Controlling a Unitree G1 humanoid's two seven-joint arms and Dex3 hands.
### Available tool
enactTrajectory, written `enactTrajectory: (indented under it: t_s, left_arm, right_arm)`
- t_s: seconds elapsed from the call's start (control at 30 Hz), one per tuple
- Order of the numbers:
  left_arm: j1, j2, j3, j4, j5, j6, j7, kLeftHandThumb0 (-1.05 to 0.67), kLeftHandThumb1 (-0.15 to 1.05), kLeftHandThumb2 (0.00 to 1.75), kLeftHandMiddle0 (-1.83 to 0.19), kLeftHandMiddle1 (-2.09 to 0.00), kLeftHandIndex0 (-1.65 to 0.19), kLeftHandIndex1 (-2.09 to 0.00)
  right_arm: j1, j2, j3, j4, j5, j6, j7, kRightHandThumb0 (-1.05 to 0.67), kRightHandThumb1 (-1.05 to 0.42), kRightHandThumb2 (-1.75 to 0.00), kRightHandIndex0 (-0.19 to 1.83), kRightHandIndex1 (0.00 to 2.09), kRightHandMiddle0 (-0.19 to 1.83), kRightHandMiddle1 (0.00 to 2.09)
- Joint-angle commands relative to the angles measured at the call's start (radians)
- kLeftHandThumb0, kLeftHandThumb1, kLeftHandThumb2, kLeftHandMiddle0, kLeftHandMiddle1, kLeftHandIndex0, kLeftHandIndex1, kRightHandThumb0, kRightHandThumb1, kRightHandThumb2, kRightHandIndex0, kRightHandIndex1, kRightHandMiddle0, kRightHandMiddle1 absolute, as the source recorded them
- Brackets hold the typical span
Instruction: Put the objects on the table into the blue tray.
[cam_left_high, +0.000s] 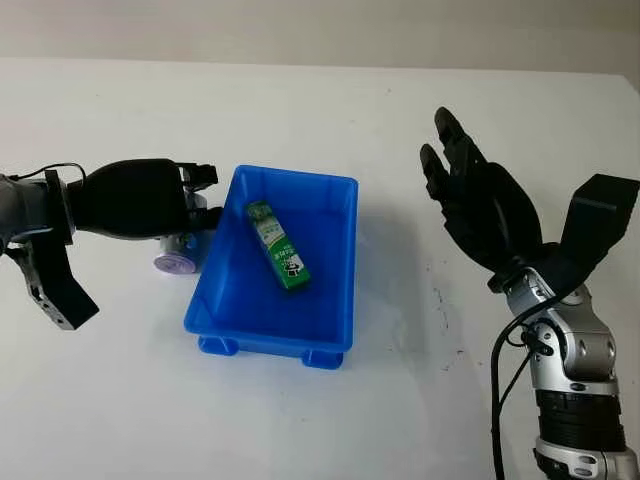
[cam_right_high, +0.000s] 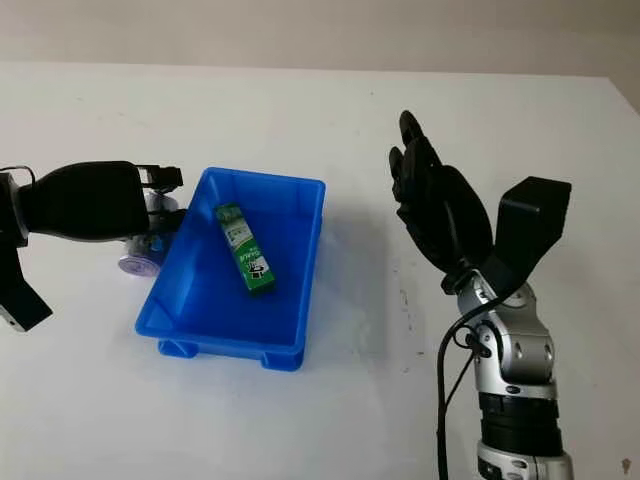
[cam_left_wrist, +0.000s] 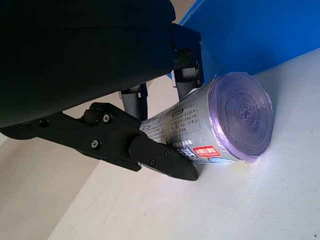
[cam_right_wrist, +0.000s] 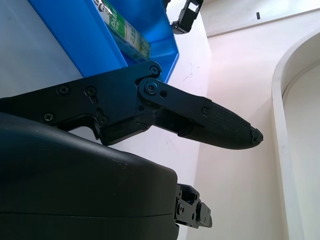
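A blue tray (cam_left_high: 345, 290) sits mid-table with a green carton (cam_left_high: 278, 245) lying inside it. Just outside the tray's left wall a silver roll with a purple end (cam_left_high: 177, 262) lies on the table. My left hand (cam_left_high: 198, 200) reaches in from the left and is shut on this roll; in the left wrist view the thumb (cam_left_wrist: 150, 155) presses one side of the roll (cam_left_wrist: 220, 125) and two fingers (cam_left_wrist: 185, 75) wrap the other side. My right hand (cam_left_high: 450, 160) is open, raised above the table to the right of the tray.
White tabletop (cam_left_high: 400, 400) stretches all around the tray. In the right wrist view the tray (cam_right_wrist: 75, 35) and the carton (cam_right_wrist: 125, 32) appear beyond a right-hand finger (cam_right_wrist: 220, 130). A faint dark scuff (cam_left_high: 437, 295) marks the table right of the tray.
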Motion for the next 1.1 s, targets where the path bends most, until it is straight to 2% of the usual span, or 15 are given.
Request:
enactTrajectory:
  t_s: [0.0,0.1,0.2,0.23,0.33,0.37,0.4,0.5,0.6,0.67,0.8,0.9,1.0,1.03,1.07]
  left_arm:
    - [0.041,0.005,-0.039,0.004,0.015,0.008,-0.045,-0.51,1.05,0.14,-0.65,-2.09,-0.38,-2.09]
    - [0.052,0.014,-0.033,-0.006,0.007,0.042,-0.109,-0.44,1.04,0.11,-0.69,-2.09,-0.38,-2.09]
    - [0.075,0.017,0.009,-0.012,-0.045,0.097,-0.28,-0.26,1.05,0.16,-0.82,-2.09,-0.48,-2.09]
    - [0.078,0.018,0.021,-0.012,-0.059,0.115,-0.323,-0.23,1.05,0.22,-0.85,-2.09,-0.46,-2.09]
    - [0.077,0.032,0.06,-0.011,-0.097,0.173,-0.406,-0.21,1.05,0.15,-0.84,-2.09,-0.35,-2.09]
    - [0.074,0.038,0.08,-0.009,-0.119,0.186,-0.434,-0.24,1.04,0.11,-0.77,-2.09,-0.19,-1.97]
    - [0.075,0.044,0.098,0.001,-0.137,0.208,-0.428,-0.25,1.05,0.09,-0.71,-2.09,-0.16,-1.8]
    - [0.072,0.054,0.16,0.037,-0.208,0.273,-0.46,-0.29,1.05,0.12,-0.51,-2.09,-0.04,-1.99]
    - [0.061,0.057,0.245,0.074,-0.321,0.321,-0.518,-0.34,1.05,0.23,-0.35,-2.09,-0.06,-2.08]
    - [0.052,0.063,0.27,0.085,-0.352,0.352,-0.531,-0.36,1.05,0.27,-0.26,-2.09,-0.05,-2.09]
    - [0.036,0.072,0.309,0.103,-0.392,0.422,-0.599,-0.36,1.05,0.31,-0.33,-2.09,0.0,-2.09]
    - [0.035,0.078,0.318,0.099,-0.393,0.479,-0.602,-0.35,1.05,0.3,-0.32,-2.09,0.02,-2.09]
    - [0.044,0.076,0.405,0.09,-0.501,0.481,-0.59,-0.36,1.05,0.27,-0.36,-2.09,0.01,-2.09]
    - [0.051,0.075,0.447,0.066,-0.555,0.472,-0.593,-0.34,1.05,0.21,-0.37,-2.09,-0.03,-1.92]
    - [0.058,0.076,0.474,0.046,-0.59,0.468,-0.599,-0.34,1.05,0.23,-0.38,-2.09,-0.05,-1.87]
  right_arm:
    - [0.009,-0.01,-0.009,-0.015,0.004,-0.003,0.001,-0.78,-1.05,-0.77,-0.19,0.0,-0.19,0.0]
    - [0.01,-0.008,-0.011,-0.02,0.007,0.003,-0.005,-0.78,-1.05,-0.77,-0.19,0.0,-0.19,0.0]
    - [0.011,-0.01,-0.01,-0.02,0.009,0.004,-0.003,-0.79,-1.05,-0.77,-0.19,0.0,-0.19,0.0]
    - [0.01,-0.01,-0.01,-0.02,0.011,0.004,-0.002,-0.79,-1.05,-0.76,-0.19,0.0,-0.19,0.0]
    - [0.01,-0.01,-0.009,-0.019,0.012,0.004,-0.001,-0.79,-1.05,-0.76,-0.19,0.0,-0.19,0.0]
    - [0.01,-0.011,-0.009,-0.019,0.012,0.004,-0.001,-0.79,-1.05,-0.76,-0.19,0.0,-0.19,0.0]
    - [0.009,-0.011,-0.008,-0.018,0.011,0.003,-0.001,-0.79,-1.05,-0.76,-0.19,0.0,-0.19,0.0]
    - [0.008,-0.011,-0.006,-0.018,0.01,0.001,0.0,-0.79,-1.05,-0.75,-0.19,0.0,-0.19,0.0]
    - [0.008,-0.011,-0.005,-0.016,0.011,-0.001,0.004,-0.79,-1.05,-0.75,-0.19,0.0,-0.19,0.0]
    - [0.008,-0.011,-0.005,-0.016,0.011,-0.002,0.005,-0.79,-1.05,-0.75,-0.19,0.0,-0.19,0.0]
    - [0.008,-0.01,-0.006,-0.013,0.015,-0.009,0.017,-0.78,-1.05,-0.75,-0.19,0.0,-0.19,0.0]
    - [0.009,-0.009,-0.006,-0.015,0.016,-0.007,0.02,-0.77,-1.05,-0.76,-0.19,0.0,-0.19,0.0]
    - [0.011,-0.009,-0.003,-0.018,0.016,0.0,0.02,-0.78,-1.05,-0.76,-0.19,0.0,-0.19,0.0]
    - [0.011,-0.009,-0.003,-0.017,0.019,0.002,0.024,-0.78,-1.05,-0.76,-0.19,0.0,-0.19,0.0]
    - [0.011,-0.009,-0.003,-0.016,0.021,0.003,0.026,-0.78,-1.05,-0.76,-0.19,0.0,-0.19,0.0]
